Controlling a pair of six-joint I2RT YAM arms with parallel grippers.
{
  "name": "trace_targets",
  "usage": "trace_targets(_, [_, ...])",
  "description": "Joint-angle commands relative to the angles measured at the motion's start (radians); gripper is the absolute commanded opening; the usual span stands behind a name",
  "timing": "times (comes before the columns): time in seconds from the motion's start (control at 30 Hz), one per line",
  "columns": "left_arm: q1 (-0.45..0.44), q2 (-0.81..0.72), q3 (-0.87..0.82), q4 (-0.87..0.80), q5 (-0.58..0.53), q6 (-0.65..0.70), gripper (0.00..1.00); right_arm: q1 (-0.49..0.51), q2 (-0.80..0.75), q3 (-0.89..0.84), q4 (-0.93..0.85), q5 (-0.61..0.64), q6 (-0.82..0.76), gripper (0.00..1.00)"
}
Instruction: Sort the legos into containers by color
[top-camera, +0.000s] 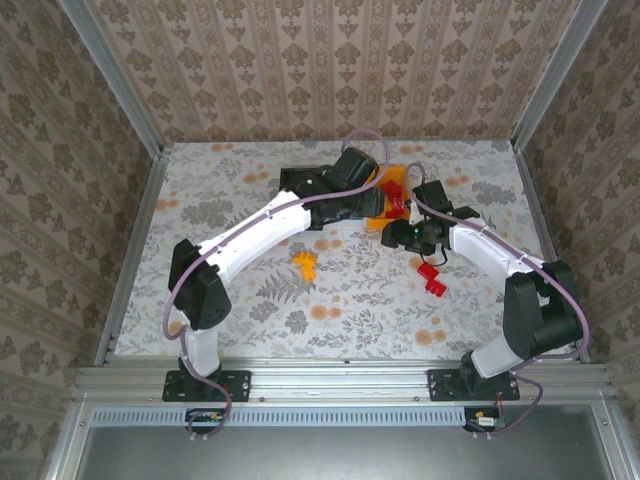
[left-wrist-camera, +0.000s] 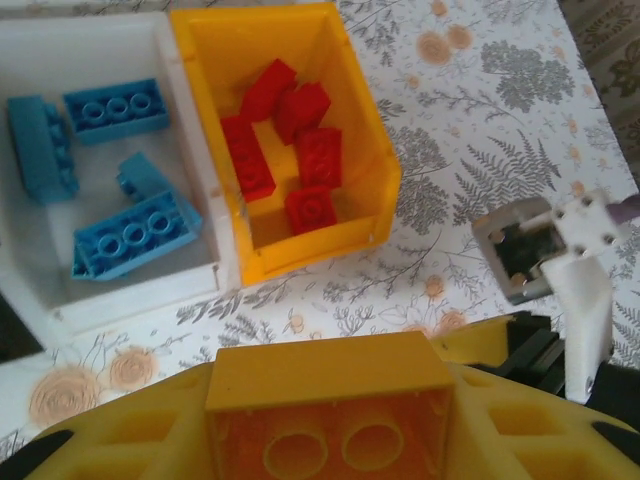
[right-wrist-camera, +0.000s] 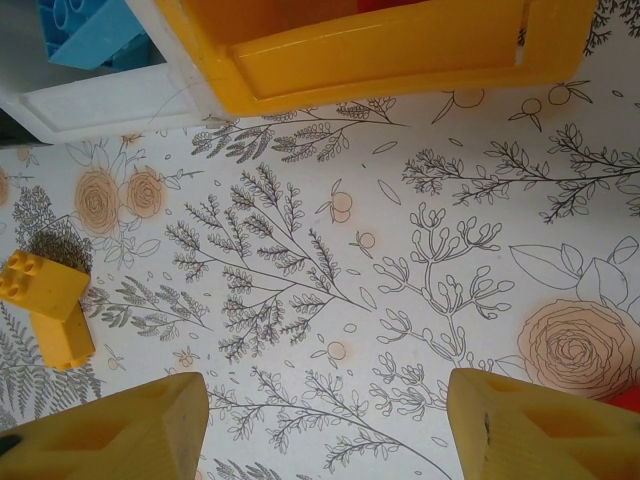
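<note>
yellow brick (left-wrist-camera: 330, 420) in left fingers (left-wrist-camera: 120, 445); right fingers (right-wrist-camera: 110, 430) apart

Bare table (right-wrist-camera: 300, 250) between spread right fingers (right-wrist-camera: 120, 430)

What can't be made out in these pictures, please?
Contents of the black bin: top view, the left arm covers it.
Length of the yellow brick in the left tool: left wrist view, cut off by the bottom edge.
What the red thing is: right wrist view, cut off by the right edge.
Full contents of the white bin: left wrist view, cut off by the left edge.
</note>
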Motion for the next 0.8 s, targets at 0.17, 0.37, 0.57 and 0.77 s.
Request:
trace_targets(0.17, [0.037,0.198,0.258,-0.028,0.111,0.136,0.48,-0.005,-0.024,-0.016,0.02,-0.022,0.012,0.66])
trace_targets(0.37, [0.071,0.384,0.509,-0.099,0.161,0.17,0.49,-0.005,-0.018,-0.015,0.017,-0.024,0.012,0.66])
trace_targets(0.57, [0.134,0.507,0.578,-0.032,0.251,0.089,0.49,-0.005,-0.02,-0.017,0.017,-0.021,0.012,0.66])
trace_targets(0.77, [0.155,0.584,0.637,-0.017,0.3,0.05,0.49,-0.007,-0.018,-0.019,0.02,-0.02,0.01,0.66])
